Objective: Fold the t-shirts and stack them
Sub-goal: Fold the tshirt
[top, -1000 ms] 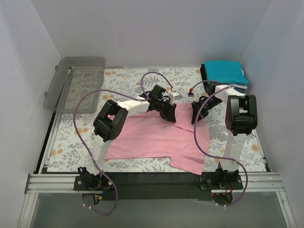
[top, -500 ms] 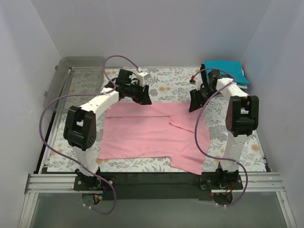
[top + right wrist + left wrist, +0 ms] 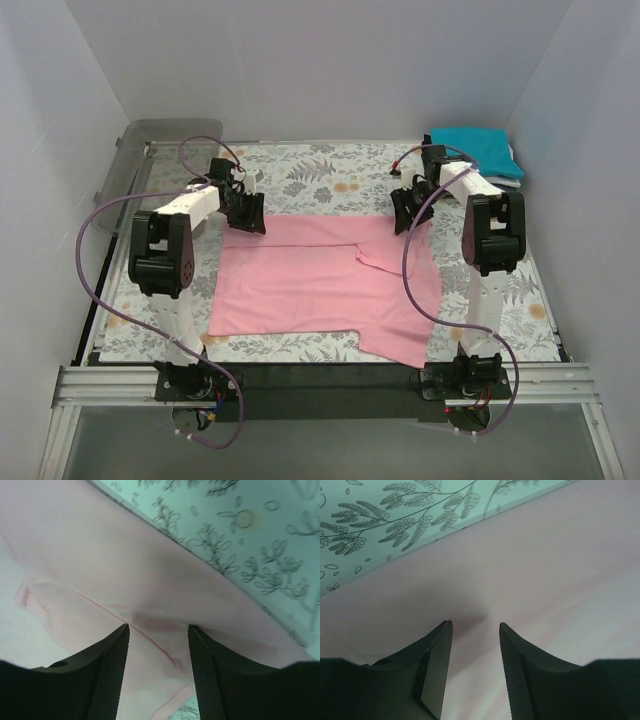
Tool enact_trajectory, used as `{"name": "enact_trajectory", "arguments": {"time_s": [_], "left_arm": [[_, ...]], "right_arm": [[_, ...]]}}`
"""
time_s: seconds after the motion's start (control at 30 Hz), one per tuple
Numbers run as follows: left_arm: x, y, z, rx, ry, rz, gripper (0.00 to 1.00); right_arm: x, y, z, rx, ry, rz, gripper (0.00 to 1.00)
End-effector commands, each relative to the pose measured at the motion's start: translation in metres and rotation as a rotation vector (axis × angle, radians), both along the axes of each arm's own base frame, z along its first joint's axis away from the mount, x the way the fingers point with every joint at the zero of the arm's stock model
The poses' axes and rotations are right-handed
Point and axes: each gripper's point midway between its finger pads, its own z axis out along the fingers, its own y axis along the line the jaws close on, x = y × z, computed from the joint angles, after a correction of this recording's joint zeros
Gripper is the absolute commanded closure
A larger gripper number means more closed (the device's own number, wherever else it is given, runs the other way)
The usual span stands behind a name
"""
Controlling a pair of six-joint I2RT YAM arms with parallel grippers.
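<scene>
A pink t-shirt lies spread flat on the floral table cloth, one sleeve reaching the near right. My left gripper stands open at the shirt's far left corner. In the left wrist view its jaws are apart, tips down on smooth pink cloth, nothing pinched. My right gripper is open at the far right edge. In the right wrist view it straddles a seam of the pink cloth. A folded stack with a teal t-shirt on top sits at the back right.
A clear grey plastic bin stands at the back left corner. White walls close in the table on three sides. The arm bases and a black strip run along the near edge.
Both grippers opened and let go of the pink cloth. The left one swung from the shirt's middle out to its far left corner; the right one shifted back to the far right edge.
</scene>
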Motion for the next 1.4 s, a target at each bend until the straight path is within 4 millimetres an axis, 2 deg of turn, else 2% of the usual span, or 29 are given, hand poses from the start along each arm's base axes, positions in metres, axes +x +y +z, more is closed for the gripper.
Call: {"name": "enact_trajectory", "arguments": {"time_s": [0.0, 0.07, 0.1, 0.17, 0.2, 0.27, 0.3, 0.37, 0.4, 0.43, 0.5, 0.53, 0.57, 0.6, 0.63, 0.67, 0.7, 0.73, 0.77, 0.8, 0.83, 0.87, 0.9, 0.97, 1.0, 1.07, 1.1, 1.2, 1.37], "left_arm": [[0.012, 0.017, -0.019, 0.056, 0.024, 0.017, 0.59], [0.023, 0.019, -0.022, 0.057, 0.020, 0.022, 0.59], [0.026, 0.021, -0.032, 0.064, 0.031, 0.026, 0.59], [0.035, 0.022, -0.037, 0.060, 0.031, 0.030, 0.59], [0.046, 0.022, -0.040, 0.064, 0.024, 0.031, 0.60], [0.057, 0.022, -0.041, 0.063, 0.014, 0.033, 0.60], [0.071, 0.020, -0.039, 0.057, -0.007, 0.035, 0.60], [0.083, 0.016, -0.033, 0.037, -0.025, 0.033, 0.60], [0.093, 0.014, -0.028, 0.031, -0.043, 0.030, 0.60], [0.098, 0.011, -0.021, 0.018, -0.057, 0.025, 0.60], [0.101, 0.007, -0.002, 0.000, -0.085, -0.006, 0.59], [0.107, 0.005, 0.013, -0.012, -0.120, -0.017, 0.58], [0.106, 0.000, 0.027, -0.046, -0.144, -0.039, 0.57], [0.104, -0.003, 0.054, -0.064, -0.186, -0.061, 0.56], [0.100, -0.006, 0.066, -0.076, -0.211, -0.090, 0.54], [0.094, -0.012, 0.082, -0.113, -0.231, -0.125, 0.53], [0.083, -0.014, 0.108, -0.129, -0.261, -0.147, 0.51], [0.076, -0.016, 0.120, -0.139, -0.279, -0.166, 0.49], [0.062, -0.015, 0.119, -0.139, -0.266, -0.186, 0.45], [0.046, -0.017, 0.140, -0.158, -0.295, -0.214, 0.44], [0.033, -0.017, 0.143, -0.166, -0.288, -0.230, 0.44], [0.015, -0.016, 0.134, -0.164, -0.269, -0.268, 0.44], [-0.003, -0.015, 0.145, -0.164, -0.279, -0.284, 0.44], [-0.025, -0.009, 0.142, -0.152, -0.276, -0.313, 0.44], [-0.049, -0.008, 0.134, -0.162, -0.230, -0.322, 0.44], [-0.071, -0.002, 0.136, -0.164, -0.227, -0.352, 0.45], [-0.087, 0.000, 0.125, -0.160, -0.178, -0.353, 0.46], [-0.113, 0.009, 0.117, -0.125, -0.171, -0.354, 0.48], [-0.138, 0.018, 0.099, -0.083, -0.138, -0.363, 0.50]], "right_arm": [[0.028, -0.007, -0.001, -0.055, -0.059, -0.036, 0.42], [0.035, -0.011, -0.009, -0.084, -0.059, -0.047, 0.42], [0.043, -0.013, -0.006, -0.092, -0.077, -0.056, 0.42], [0.052, -0.016, -0.011, -0.118, -0.085, -0.067, 0.42], [0.062, -0.017, -0.006, -0.121, -0.113, -0.072, 0.41], [0.070, -0.018, -0.013, -0.138, -0.122, -0.075, 0.41], [0.076, -0.019, -0.012, -0.141, -0.135, -0.076, 0.41], [0.094, -0.019, -0.010, -0.145, -0.177, -0.076, 0.40], [0.099, -0.018, -0.012, -0.140, -0.184, -0.073, 0.40], [0.111, -0.013, 0.002, -0.115, -0.224, -0.069, 0.39], [0.114, -0.006, 0.018, -0.077, -0.252, -0.047, 0.31], [0.113, 0.003, 0.043, -0.025, -0.291, -0.025, 0.28], [0.106, 0.007, 0.055, 0.004, -0.296, 0.003, 0.26], [0.101, 0.012, 0.068, 0.027, -0.307, 0.020, 0.20], [0.092, 0.019, 0.102, 0.074, -0.358, 0.052, 0.18], [0.074, 0.021, 0.104, 0.089, -0.332, 0.077, 0.17], [0.063, 0.021, 0.133, 0.093, -0.394, 0.111, 0.15], [0.052, 0.023, 0.141, 0.100, -0.404, 0.139, 0.14], [0.029, 0.020, 0.130, 0.088, -0.356, 0.169, 0.15], [0.015, 0.016, 0.149, 0.069, -0.412, 0.213, 0.15], [-0.001, 0.013, 0.145, 0.055, -0.401, 0.244, 0.16], [-0.019, 0.010, 0.141, 0.041, -0.374, 0.273, 0.18], [-0.047, 0.005, 0.132, 0.021, -0.342, 0.299, 0.21], [-0.081, -0.004, 0.118, -0.032, -0.297, 0.383, 0.25], [-0.109, -0.009, 0.107, -0.042, -0.255, 0.411, 0.28], [-0.142, -0.015, 0.095, -0.069, -0.207, 0.482, 0.28], [-0.167, -0.018, 0.085, -0.098, -0.178, 0.516, 0.29], [-0.214, -0.023, 0.064, -0.155, -0.148, 0.620, 0.32], [-0.241, -0.029, 0.041, -0.244, -0.162, 0.694, 0.35]]}}
